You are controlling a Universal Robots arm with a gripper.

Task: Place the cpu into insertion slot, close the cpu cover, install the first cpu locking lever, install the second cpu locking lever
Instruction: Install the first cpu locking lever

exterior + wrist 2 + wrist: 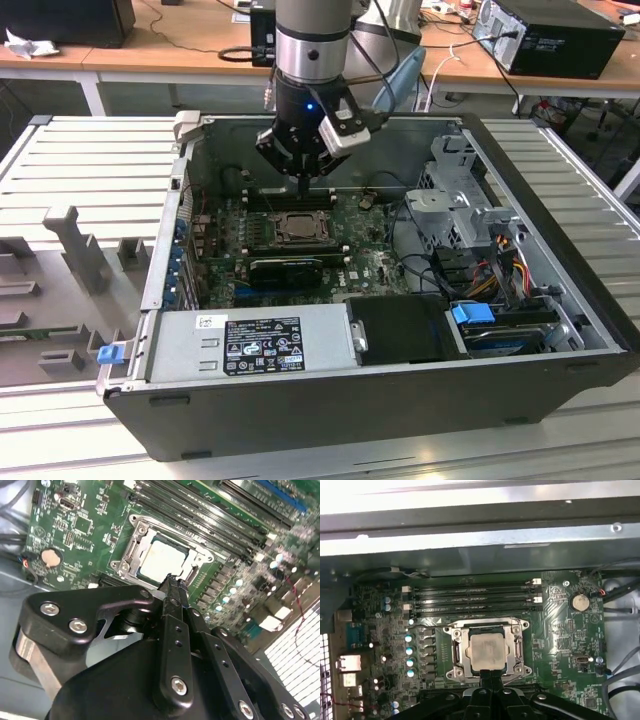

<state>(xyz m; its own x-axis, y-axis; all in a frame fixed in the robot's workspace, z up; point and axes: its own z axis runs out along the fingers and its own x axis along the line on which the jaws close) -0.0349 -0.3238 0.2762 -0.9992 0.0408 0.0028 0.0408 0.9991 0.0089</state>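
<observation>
The black gripper [303, 188], fingers pressed together and empty, hangs in the exterior view's upper middle. The pale square metal cpu [297, 228] lies just below its tips.

1. The cpu [488, 652] has a pale silver-beige top.
2. The cpu cover [456, 652] framing it is bare silver metal.
3. The motherboard [560, 630] is green, speckled with small silver and white parts.
4. The gripper [172, 583] is matt black with silver screw heads.
5. The computer case [400, 405] is dark grey, with a blue clip [472, 313] inside.
6. The table [90, 160] is pale grey, ribbed in parallel lines.
</observation>
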